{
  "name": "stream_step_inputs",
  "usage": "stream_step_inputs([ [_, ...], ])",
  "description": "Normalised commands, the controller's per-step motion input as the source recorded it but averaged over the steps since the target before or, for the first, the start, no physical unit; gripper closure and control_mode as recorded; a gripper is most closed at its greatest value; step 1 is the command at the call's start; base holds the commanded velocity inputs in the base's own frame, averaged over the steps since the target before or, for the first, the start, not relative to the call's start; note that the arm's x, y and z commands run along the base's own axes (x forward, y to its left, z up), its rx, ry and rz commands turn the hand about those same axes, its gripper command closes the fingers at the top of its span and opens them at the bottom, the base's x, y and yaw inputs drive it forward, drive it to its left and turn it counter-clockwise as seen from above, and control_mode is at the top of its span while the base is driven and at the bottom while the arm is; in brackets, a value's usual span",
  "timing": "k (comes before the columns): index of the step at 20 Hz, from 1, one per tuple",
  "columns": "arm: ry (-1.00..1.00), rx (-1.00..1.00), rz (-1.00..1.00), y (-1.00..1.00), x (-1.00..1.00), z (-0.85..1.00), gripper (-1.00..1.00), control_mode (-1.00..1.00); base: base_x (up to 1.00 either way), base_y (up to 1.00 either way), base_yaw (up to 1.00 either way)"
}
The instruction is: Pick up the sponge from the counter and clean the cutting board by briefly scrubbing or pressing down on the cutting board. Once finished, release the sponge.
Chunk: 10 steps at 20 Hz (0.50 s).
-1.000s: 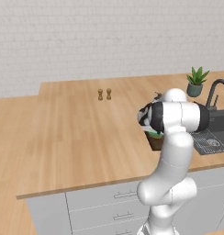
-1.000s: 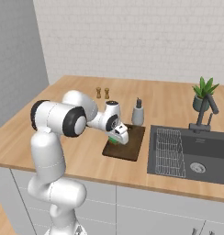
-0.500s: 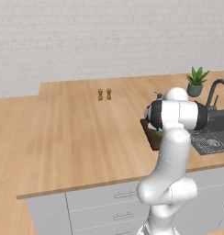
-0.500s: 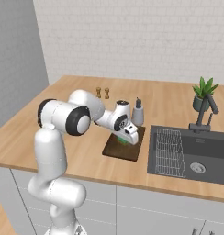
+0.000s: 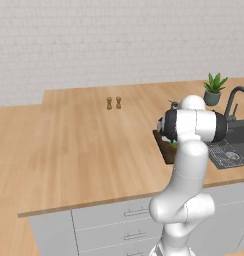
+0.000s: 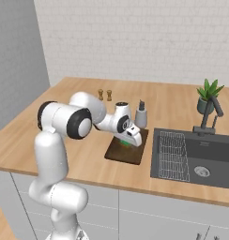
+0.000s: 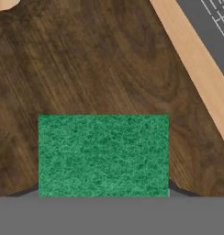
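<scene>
The tool [image 6: 131,140] is low over the board [image 6: 117,150], clamped on the sponge [image 7: 103,155]. In the hand view the sponge's green face lies between the fingertips, whose dark edges show at its two lower corners, with dark wood grain all around it. Whether the sponge touches the board cannot be told. The board lies on the tabletop [image 6: 74,101], just beside the sink [image 6: 215,154]. A bottle [image 6: 141,115] stands behind the board; two small shakers [image 5: 113,103] stand close together.
</scene>
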Motion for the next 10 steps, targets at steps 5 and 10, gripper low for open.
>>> stream_step_inputs([
  [5, -0.01, 0.01, 0.01, 0.0, -0.83, -0.37, 1.0, -1.0, 0.0, 0.0, 0.0],
  [10, -0.13, 0.12, 0.0, -0.11, -0.74, 0.07, 1.0, -1.0, 0.0, 0.0, 0.0],
])
